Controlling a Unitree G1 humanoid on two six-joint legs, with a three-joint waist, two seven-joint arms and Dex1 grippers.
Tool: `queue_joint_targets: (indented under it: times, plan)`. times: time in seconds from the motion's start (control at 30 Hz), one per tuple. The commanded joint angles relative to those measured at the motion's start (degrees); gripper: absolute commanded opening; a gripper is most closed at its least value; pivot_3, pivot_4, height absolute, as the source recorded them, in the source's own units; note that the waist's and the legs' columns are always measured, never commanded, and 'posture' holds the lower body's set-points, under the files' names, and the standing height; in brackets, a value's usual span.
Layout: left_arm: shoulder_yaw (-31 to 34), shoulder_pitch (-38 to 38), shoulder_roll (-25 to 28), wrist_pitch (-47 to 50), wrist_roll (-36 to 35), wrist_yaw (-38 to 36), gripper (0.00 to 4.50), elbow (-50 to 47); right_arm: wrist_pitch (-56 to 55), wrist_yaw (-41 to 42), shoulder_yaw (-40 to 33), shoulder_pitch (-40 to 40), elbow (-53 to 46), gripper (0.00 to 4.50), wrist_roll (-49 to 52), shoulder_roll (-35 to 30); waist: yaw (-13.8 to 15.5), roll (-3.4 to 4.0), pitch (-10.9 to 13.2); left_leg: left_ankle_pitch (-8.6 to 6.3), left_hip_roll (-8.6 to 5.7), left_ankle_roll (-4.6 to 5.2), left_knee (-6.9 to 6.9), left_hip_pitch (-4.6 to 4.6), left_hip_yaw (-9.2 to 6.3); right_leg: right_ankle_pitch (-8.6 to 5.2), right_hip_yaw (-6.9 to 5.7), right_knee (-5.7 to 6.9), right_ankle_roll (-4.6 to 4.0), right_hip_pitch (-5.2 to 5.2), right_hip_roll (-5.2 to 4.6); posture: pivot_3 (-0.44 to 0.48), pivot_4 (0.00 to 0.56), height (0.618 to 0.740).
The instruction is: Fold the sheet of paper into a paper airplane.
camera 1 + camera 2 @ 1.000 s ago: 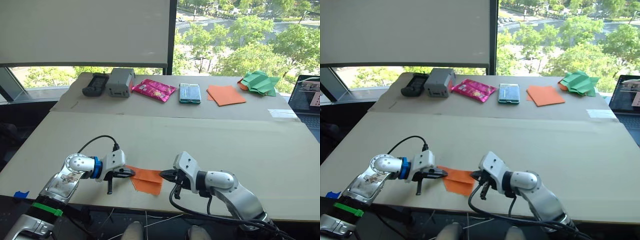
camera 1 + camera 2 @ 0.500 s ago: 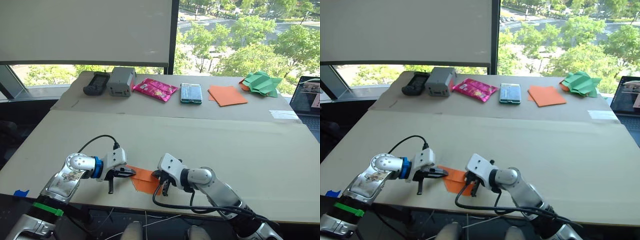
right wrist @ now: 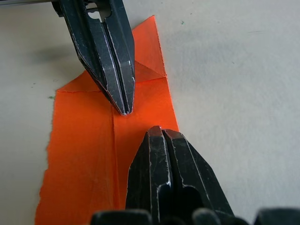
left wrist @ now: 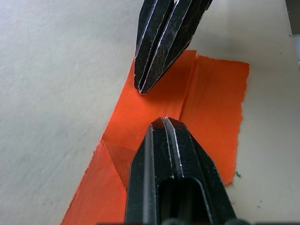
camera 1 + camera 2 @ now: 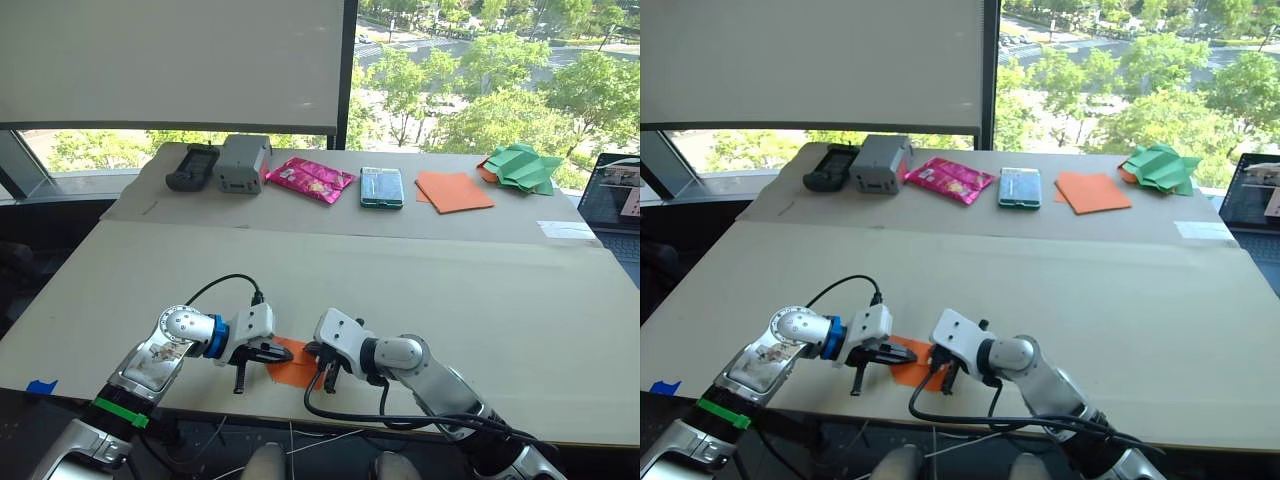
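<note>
**Both grippers tip to tip over the folded sheet**

On the beige cardboard-covered table (image 5: 420, 270), before a sunlit window, the left gripper (image 4: 161, 123) and right gripper (image 4: 143, 89) are clenched empty, tips seemingly pressing the thin, creased orange sheet of paper (image 4: 213, 103) beneath them; the wrist views reveal its layered folds.

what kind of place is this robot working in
Probably an upper-floor office or lab: a big window looks down on treetops and a street, a laptop sits at the table's edge, with craft paper.
</note>
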Motion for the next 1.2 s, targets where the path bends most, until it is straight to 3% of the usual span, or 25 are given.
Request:
queue_joint_targets:
  times: [0.03,0.8,1.2]
  plan:
    - [-2.8,1.9,1.5,-1.2,5.1,0.3,0.00,5.3,3.9,0.3,1.8,1.4,2.3,0.03,-1.4,-1.5,0.0,0.02,0.0,0.00,0.00,0.00,0.00,0.01,0.00,0.00,0.00,0.01,0.00,0.01,0.00,0.000,0.150,0.702]
    - [3.7,12.4,10.5,-3.1,3.9,-0.6,0.00,7.2,4.9,0.6,2.3,1.0,2.6,0.03,-1.5,-1.8,-2.1,0.40,-0.4,-0.10,0.13,0.00,-0.11,0.60,-0.05,-0.01,0.01,0.25,-0.01,-0.02,-0.01,0.000,0.150,0.702]
    - [6.7,13.5,12.5,-2.5,2.8,-0.8,0.00,5.1,4.8,0.9,2.3,0.6,2.7,0.03,-1.4,-1.8,-2.1,0.62,-0.2,-0.24,0.14,-0.20,-0.11,0.71,-0.06,-0.01,0.02,0.24,-0.02,-0.10,-0.04,0.000,0.150,0.702]
